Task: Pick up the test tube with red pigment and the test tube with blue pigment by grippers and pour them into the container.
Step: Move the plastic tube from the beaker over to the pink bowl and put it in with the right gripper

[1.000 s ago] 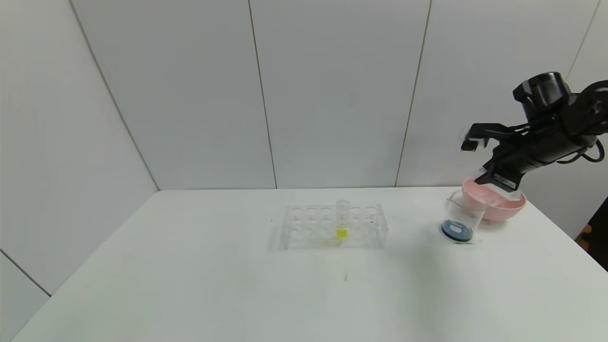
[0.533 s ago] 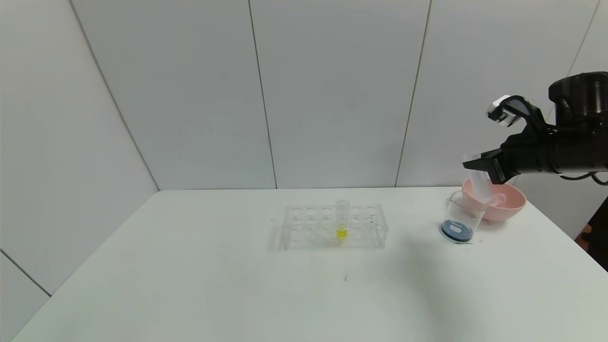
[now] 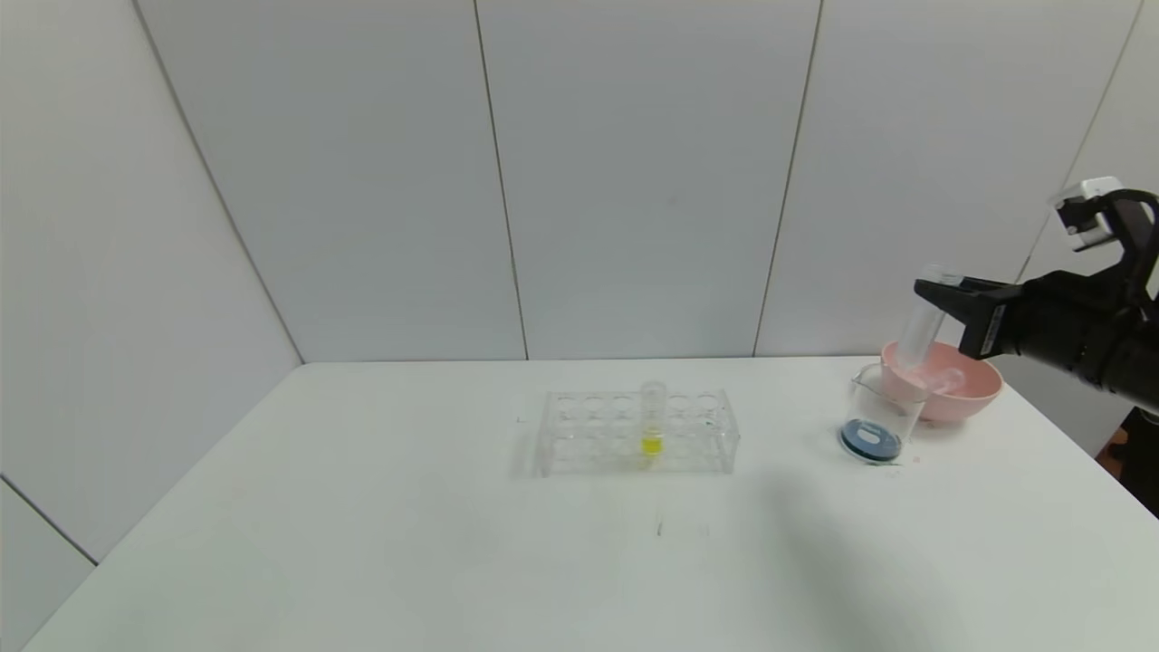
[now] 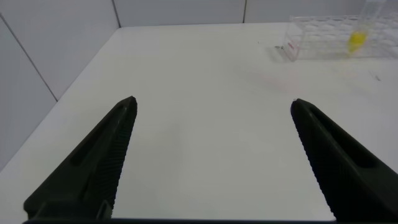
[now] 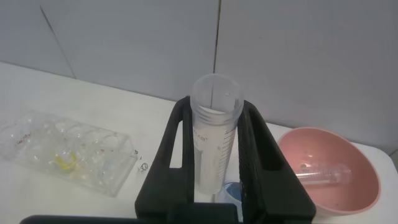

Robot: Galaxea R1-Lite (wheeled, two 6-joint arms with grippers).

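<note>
The right gripper [image 3: 942, 299], clamped on an emptied test tube [image 3: 922, 330], has swung it upright above the container [image 3: 876, 418] of dark-blue liquid at the bench's far right corner; pouring looks finished. Left gripper [image 4: 211, 112] hangs open.

Three tubes: one held [image 3: 922, 328], one with yellow liquid in rack [image 3: 652, 418], one lying in bowl [image 5: 323, 173]. One beaker [image 3: 876, 415], one pink bowl [image 3: 971, 398], one rack [image 3: 634, 433].

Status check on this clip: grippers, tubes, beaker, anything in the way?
Right gripper shut on an emptied tube above the pink bowl. Left gripper open, parked clear. Beaker holds dark blue liquid. Nothing in the way.
</note>
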